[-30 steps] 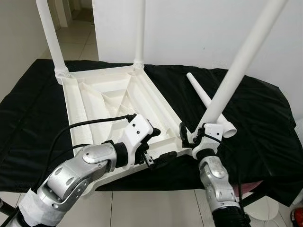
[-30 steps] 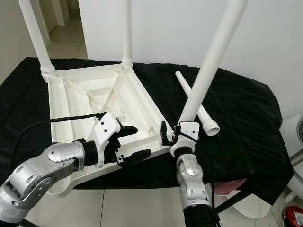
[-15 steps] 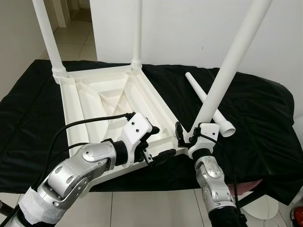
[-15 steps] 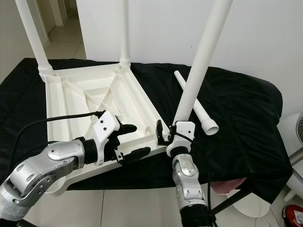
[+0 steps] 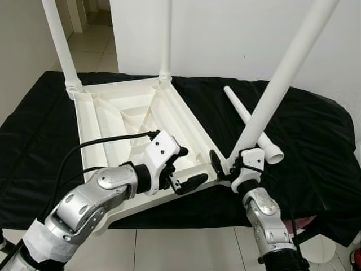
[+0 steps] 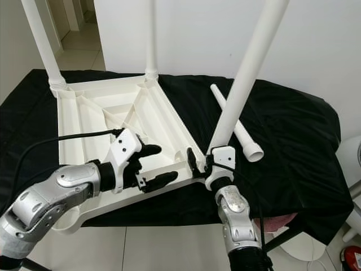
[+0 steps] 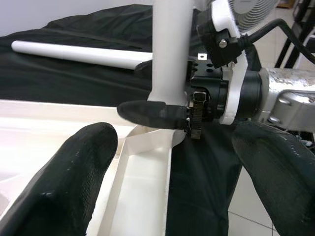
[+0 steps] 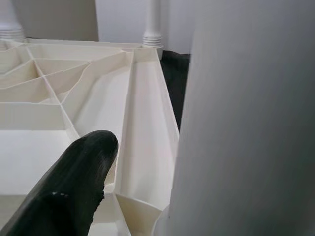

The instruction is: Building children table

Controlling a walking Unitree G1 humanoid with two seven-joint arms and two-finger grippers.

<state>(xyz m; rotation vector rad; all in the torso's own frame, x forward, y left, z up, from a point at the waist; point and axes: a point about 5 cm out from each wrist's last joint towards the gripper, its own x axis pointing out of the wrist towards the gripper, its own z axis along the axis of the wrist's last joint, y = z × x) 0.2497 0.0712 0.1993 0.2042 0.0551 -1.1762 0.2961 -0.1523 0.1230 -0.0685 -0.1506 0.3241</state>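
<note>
1. Left eye view: upturned white tabletop [image 5: 121, 121] lying on the black-draped surface [image 5: 316, 135], underside up, two legs [image 5: 59, 45] already standing in the far corner sockets.
2. Right pincer [image 5: 225, 165] open around the lower end of a third leg [image 5: 282, 79]; long axis tilted, top leaning away toward the robot's right, foot end touching or just above the near right corner of the tabletop. Seating in the socket not confirmable from these frames.
3. Critical relation: socket lies directly below the lower end; leg needs bringing upright over it before pressing down. Right arm the nearer one for this.
4. Left pincer [image 5: 177, 169] spread open, holding nothing, just beside the same corner, fingers [image 7: 69, 172] straddling the near rim; judged placed to steady the tabletop.
5. Fourth leg [image 5: 251, 121] lying loose on the cloth beyond the right pincer, well clear of the corner.
6. Obstruction risk: left fingers close to the socket; possible pinch or fouling as the leg comes vertical.
</note>
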